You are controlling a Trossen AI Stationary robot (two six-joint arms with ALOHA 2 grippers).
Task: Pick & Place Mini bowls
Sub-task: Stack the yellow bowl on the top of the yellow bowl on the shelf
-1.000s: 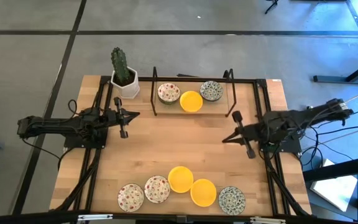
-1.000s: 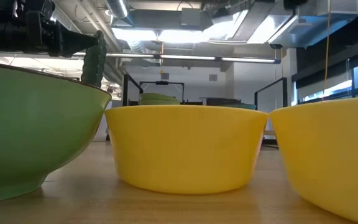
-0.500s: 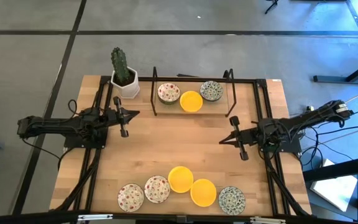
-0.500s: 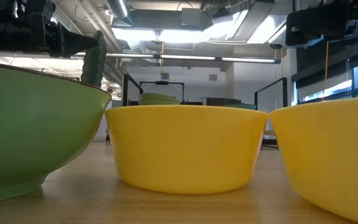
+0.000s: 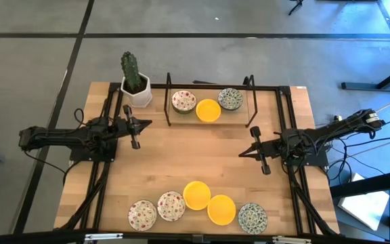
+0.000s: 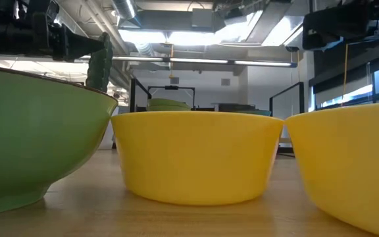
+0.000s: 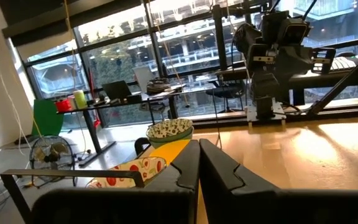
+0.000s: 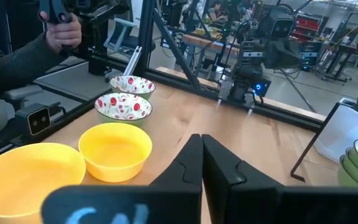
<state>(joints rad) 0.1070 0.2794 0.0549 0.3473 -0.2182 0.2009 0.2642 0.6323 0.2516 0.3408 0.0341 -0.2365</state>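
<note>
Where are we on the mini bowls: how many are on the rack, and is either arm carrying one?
Done: three bowls sit on the rack: red-speckled bowl, yellow bowl, blue-green bowl. In hand: nothing; left end effector and right end effector are shut and empty. Left: five front-edge bowls.

This is a robotics lab in an open, office-like industrial hall. A wooden tabletop [image 5: 202, 163] with a black metal frame stands on a grey concrete floor [image 5: 39, 54]. Exposed ducts and strip lights [image 6: 196, 61] run under the ceiling. In front of tall windows [image 7: 135, 56] stand desks with equipment, and a seated person's hand [image 8: 61, 31] holds a black controller beside the rig.
</note>
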